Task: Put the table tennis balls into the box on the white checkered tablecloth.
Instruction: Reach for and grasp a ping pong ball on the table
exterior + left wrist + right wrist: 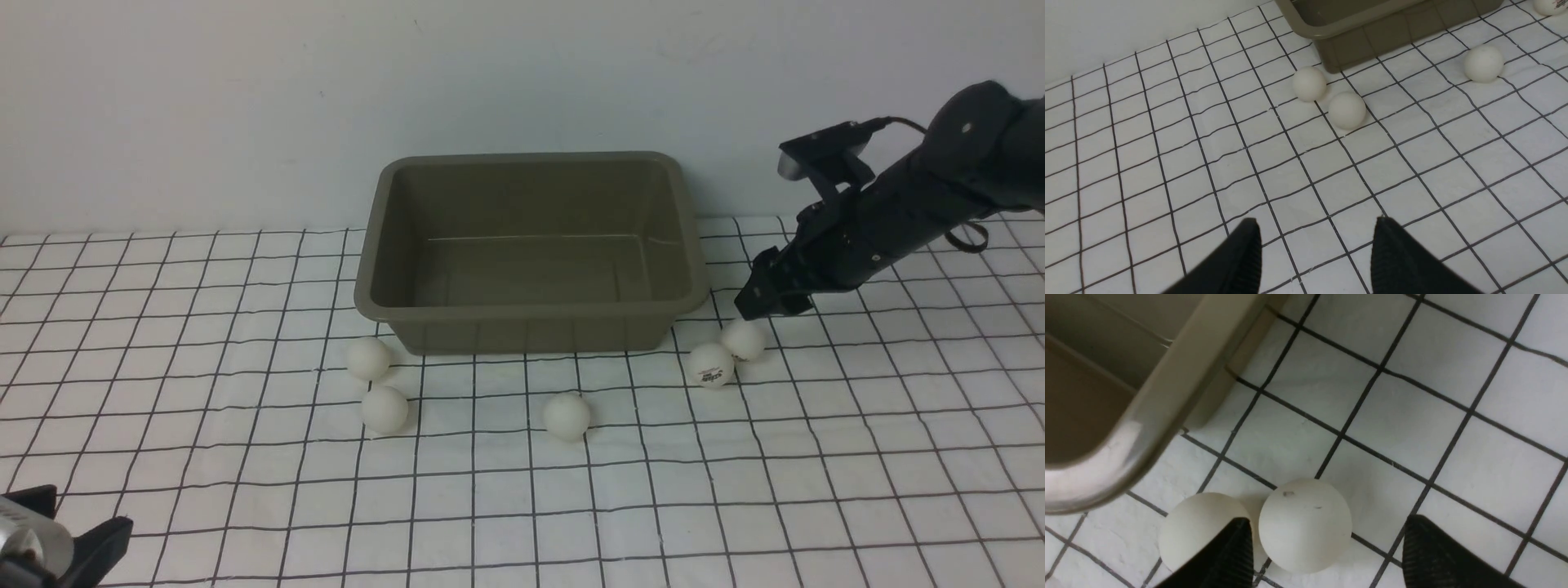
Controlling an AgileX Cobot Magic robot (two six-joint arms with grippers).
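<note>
Left end effector (1316, 222) over bare tablecloth (1167, 163), ball (1309, 83) just beside box (1372, 36) corner

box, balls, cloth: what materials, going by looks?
box: likely moulded plastic, olive-grey, with a soft sheen on its rounded rim.
balls: smooth matte white, probably thin plastic shell.
tablecloth: seems thin fabric or plastic sheet; it wrinkles.

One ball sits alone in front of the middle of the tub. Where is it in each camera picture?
Front view: the lone ball is near the centre, just in front of the box.
Left wrist view: it lies alone on the cloth, off the box's long wall.
Right wrist view: not in it; two other balls show there.
Shared landmark: the box, seen in all three.
</note>
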